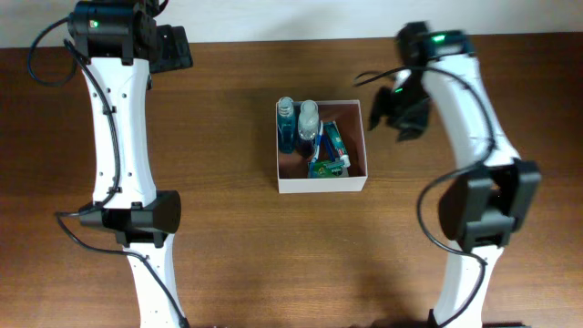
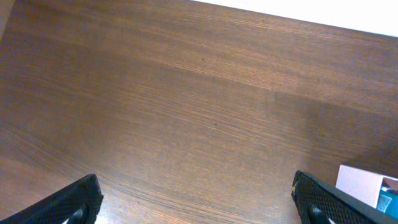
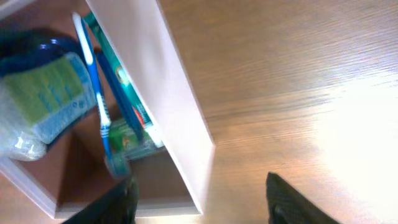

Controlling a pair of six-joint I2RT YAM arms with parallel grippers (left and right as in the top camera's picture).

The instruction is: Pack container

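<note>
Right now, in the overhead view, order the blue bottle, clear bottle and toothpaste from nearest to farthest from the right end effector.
1. Toothpaste, container's right side.
2. Clear bottle, middle.
3. Blue bottle, left wall.

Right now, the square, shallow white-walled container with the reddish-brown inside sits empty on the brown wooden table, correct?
Not empty. The container on the table holds a blue bottle, a clear bottle, a blue toothbrush and a green toothpaste pack; the overhead view shows it.

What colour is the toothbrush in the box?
Blue. The toothbrush shows best in the right wrist view.
</note>
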